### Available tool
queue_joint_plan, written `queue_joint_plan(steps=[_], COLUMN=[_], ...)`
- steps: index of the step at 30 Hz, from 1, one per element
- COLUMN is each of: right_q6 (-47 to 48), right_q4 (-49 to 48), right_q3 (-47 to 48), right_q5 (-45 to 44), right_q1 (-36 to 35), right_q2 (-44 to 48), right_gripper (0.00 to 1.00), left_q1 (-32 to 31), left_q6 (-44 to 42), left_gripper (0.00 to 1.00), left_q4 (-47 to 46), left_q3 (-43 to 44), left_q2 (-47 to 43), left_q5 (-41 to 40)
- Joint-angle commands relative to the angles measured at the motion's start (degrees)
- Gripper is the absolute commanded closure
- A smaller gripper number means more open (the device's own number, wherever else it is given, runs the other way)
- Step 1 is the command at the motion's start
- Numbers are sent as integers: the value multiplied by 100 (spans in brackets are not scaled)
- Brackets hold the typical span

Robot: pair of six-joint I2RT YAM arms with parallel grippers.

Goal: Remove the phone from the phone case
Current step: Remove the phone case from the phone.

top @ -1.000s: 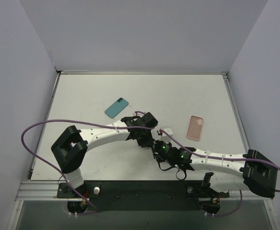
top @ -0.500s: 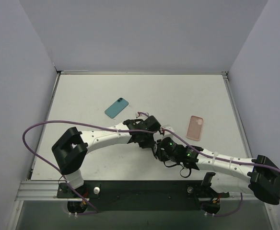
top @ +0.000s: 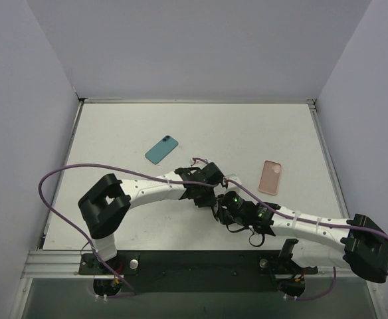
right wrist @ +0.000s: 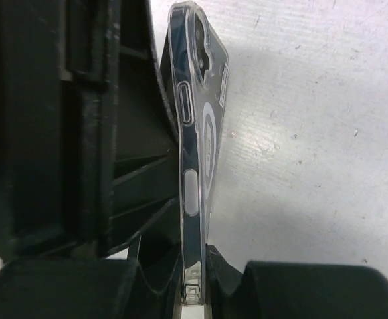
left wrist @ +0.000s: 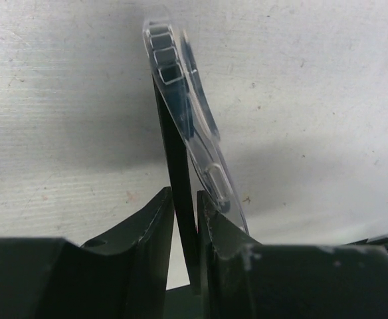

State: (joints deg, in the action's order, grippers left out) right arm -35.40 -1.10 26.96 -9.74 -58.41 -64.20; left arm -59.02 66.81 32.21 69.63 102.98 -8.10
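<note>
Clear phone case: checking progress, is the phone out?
Partly: clear plastic case splays off dark phone near left fingers, joined at far end.

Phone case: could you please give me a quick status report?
Left gripper slightly open around phone; right gripper shut on clear case. Case bowed away from phone, not yet off. Teal phone, pink case lie well aside.

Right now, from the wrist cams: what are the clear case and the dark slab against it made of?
Transparent phone case: looks like flexible clear plastic, perhaps TPU, with a glossy finish. The table shows through it, and it curves away from the phone in the left wrist view.
Thin dark phone: looks rigid, smooth and black. It is seen only edge-on, so glass or metal is unclear.
</note>
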Motion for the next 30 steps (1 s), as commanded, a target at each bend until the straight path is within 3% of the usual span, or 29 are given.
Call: queue_joint_plan(steps=[1,5,9,10,19,30], right_q6=[-213,-213,-222,-222,-169,-310], right_q4=[-531,-540,-505,-487,275,321], right_q3=[231,222,178,161,432,608], right_q5=[-230,-230,-283,-292,-424,-538], right_q1=[40,49,40,49,286,225], right_q2=[110,101,180,206,-109,-391], right_gripper=[100,100,100,100,100,100], left_q1=[75,67,58,58,84,435], left_q6=[-168,-115,8,25,-203,-203], left_gripper=[70,64,98,100,100,100], left_q4=[1156,1209,1305,1367,1604,1552], left_q3=[-547,-564,-582,-556,-388,-555], left_q2=[829,891,794,759,-102,-1446], left_q5=[-825,-1009,-1045,-1045,-782,-386])
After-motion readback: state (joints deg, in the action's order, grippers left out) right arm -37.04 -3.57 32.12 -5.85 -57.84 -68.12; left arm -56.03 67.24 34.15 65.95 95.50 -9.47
